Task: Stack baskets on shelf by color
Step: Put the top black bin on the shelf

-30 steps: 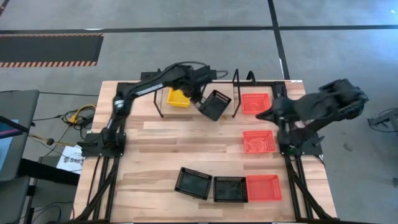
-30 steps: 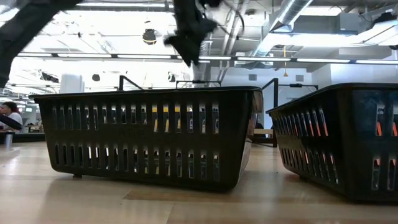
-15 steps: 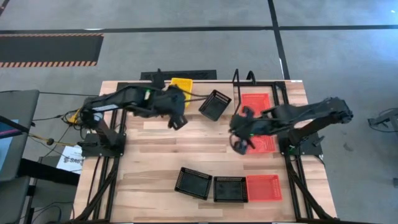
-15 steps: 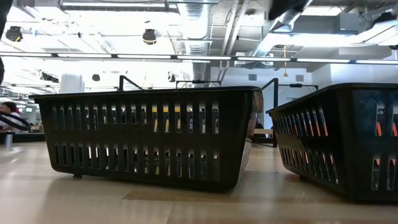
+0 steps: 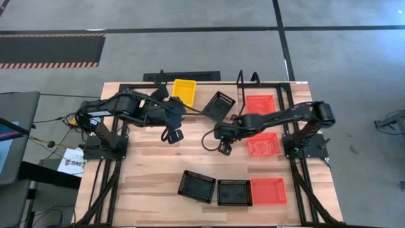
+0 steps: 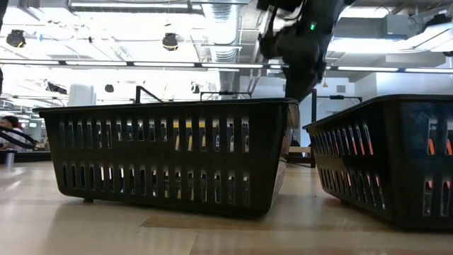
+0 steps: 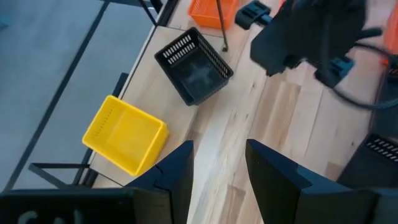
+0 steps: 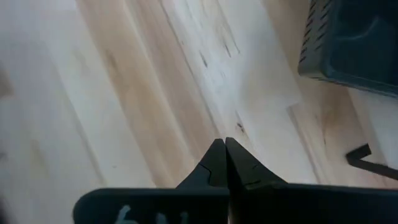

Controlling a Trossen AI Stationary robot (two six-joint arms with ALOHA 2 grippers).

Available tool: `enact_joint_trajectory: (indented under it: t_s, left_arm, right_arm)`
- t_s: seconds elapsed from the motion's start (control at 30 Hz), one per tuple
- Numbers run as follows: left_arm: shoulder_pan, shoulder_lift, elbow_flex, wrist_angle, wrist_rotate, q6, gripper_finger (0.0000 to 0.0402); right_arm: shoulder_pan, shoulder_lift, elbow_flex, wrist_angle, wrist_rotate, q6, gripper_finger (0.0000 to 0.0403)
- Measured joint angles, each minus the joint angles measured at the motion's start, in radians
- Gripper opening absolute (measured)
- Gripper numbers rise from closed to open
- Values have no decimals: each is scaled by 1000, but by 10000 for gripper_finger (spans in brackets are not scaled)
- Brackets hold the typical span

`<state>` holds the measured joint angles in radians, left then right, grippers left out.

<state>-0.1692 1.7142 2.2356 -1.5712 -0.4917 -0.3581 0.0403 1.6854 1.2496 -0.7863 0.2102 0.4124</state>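
Note:
On the shelf at the far edge stand a yellow basket, a black basket turned askew, and a red basket. Another red basket lies on the table at the right. Two black baskets and a red one sit near the front edge. My left gripper hovers open, left of the middle, with nothing between its fingers. My right gripper is shut above bare wood at the middle.
The shelf's black wire hoops rise at the far edge. The low view shows the two front black baskets close up, with my right gripper above them. Bare wood lies between both grippers and the front row.
My left gripper has drawn back from the black basket on the shelf, toward the table's left and near side, rising. The basket stays on the shelf. My right arm has swung from the right edge to the table's middle and come down, fingers shut throughout.

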Motion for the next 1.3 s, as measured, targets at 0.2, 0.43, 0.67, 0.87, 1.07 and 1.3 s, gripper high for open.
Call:
enact_joint_trajectory:
  t_s: [0.2, 0.43, 0.67, 0.87, 1.07, 1.3]
  left_arm:
    - [1, 0, 0, 0, 24, 26, 135]
    - [1, 0, 0, 0, 35, 17, 135]
    - [0, 0, 0, 0, 42, 5, 135]
    - [0, 0, 0, 0, 43, 5, 135]
    - [0, 0, 0, 0, 43, 3, 135]
    - [0, 0, 0, 0, 45, 3, 135]
  right_arm:
    - [-57, 51, 0, -12, 63, -100, 0]
    - [-143, 35, 0, -18, 117, -236, 0]
    - [-218, 35, 1, -2, 182, -366, 0]
    - [-256, 35, 1, 54, 183, -429, 0]
    - [-284, 35, 1, 137, 185, -493, 0]
    - [-320, 35, 1, 165, 185, -609, 0]
